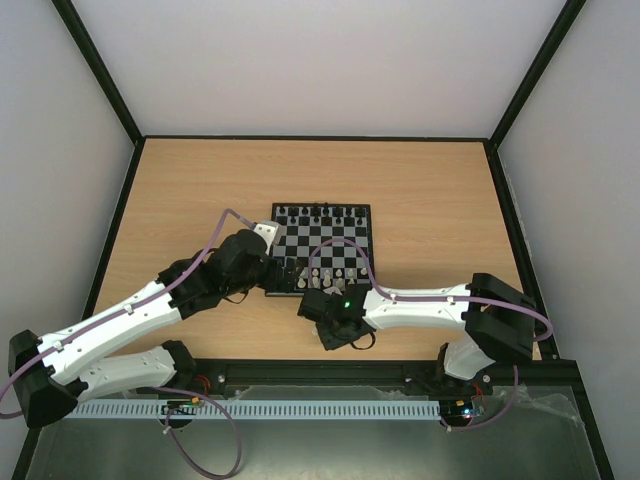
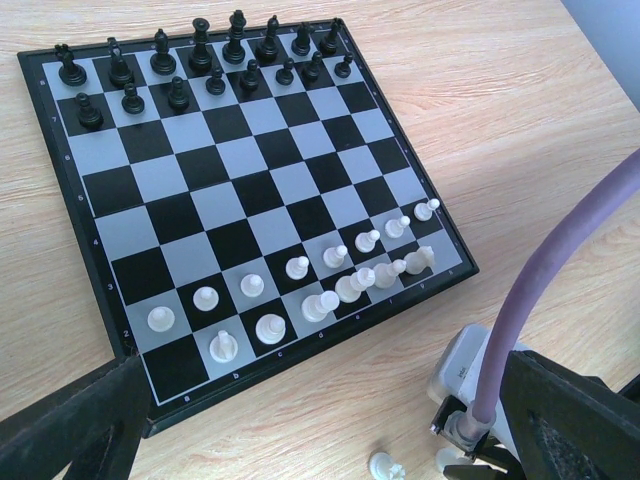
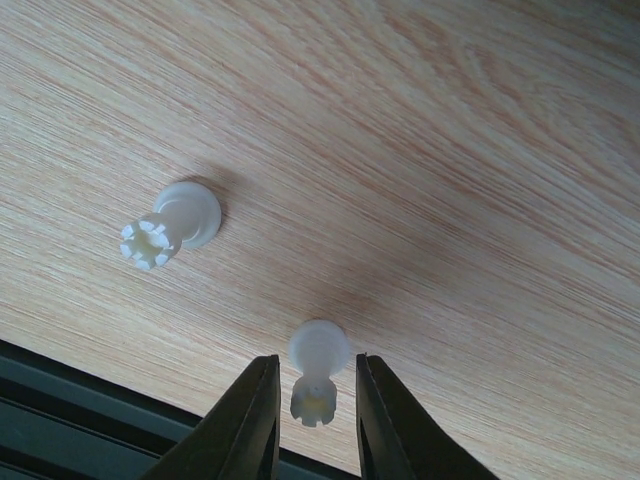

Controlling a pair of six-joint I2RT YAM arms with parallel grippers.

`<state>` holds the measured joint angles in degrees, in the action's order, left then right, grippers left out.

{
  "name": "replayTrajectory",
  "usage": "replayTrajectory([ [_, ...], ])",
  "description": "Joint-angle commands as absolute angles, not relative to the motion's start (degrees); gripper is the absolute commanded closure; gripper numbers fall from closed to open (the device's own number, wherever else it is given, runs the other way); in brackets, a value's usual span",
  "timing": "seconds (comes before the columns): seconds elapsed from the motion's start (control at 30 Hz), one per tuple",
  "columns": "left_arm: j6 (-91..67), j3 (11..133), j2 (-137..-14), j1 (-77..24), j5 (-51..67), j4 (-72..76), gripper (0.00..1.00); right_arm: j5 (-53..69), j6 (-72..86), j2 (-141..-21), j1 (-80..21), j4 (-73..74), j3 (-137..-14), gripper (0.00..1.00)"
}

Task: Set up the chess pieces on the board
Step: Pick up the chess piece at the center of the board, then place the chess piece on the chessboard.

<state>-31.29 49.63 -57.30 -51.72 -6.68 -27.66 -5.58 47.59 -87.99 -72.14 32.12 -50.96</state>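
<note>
Closest to the lens, dark fingers of the right gripper, set close around a small white rook on bare wood just off the board's near edge. Slim gaps on both sides, so no firm grip evident.

Beyond that, largest first: wooden table, with the board at its middle. Left gripper spread wide and empty by the near-left corner (probably just keeping clear). Black pieces filling the far two rows. White pieces only partly ranked, near-left corner square bare: a likely reason for fetching a rook. Just beside the rook, a second white piece with a notched crown.

Hidden under the wrist from overhead, both strays. Notched tops readable only from the right wrist, ranks only from the left wrist.
</note>
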Motion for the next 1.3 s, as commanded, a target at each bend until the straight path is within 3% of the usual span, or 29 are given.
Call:
replayTrajectory([
  [0.0,-31.3,49.0,-56.7,-51.4,-6.7,-27.3,0.01,-5.2,47.6,-88.7,-72.6,35.1,-51.0,0.78],
  [0.27,-31.1,48.9,-57.0,-51.4,-6.4,-27.1,0.01,-4.4,47.3,-89.6,-72.6,35.2,-51.0,0.81],
  [0.57,-31.0,49.0,-57.0,-51.4,-6.2,-27.3,0.01,-6.0,47.4,-89.8,-72.6,35.9,-51.8,0.95],
  [0.67,-31.0,49.0,-57.1,-51.4,-6.2,-27.4,0.01,-8.5,47.8,-88.8,-72.1,37.5,-53.0,0.95],
  [1.0,-30.8,50.1,-58.1,-51.3,-6.2,-28.1,0.01,-11.0,41.1,-80.7,-58.3,41.8,-53.8,0.95],
  [1.27,-30.6,50.9,-59.1,-51.0,-6.3,-28.5,0.01,-9.8,33.9,-81.2,-47.9,41.9,-55.2,0.95],
])
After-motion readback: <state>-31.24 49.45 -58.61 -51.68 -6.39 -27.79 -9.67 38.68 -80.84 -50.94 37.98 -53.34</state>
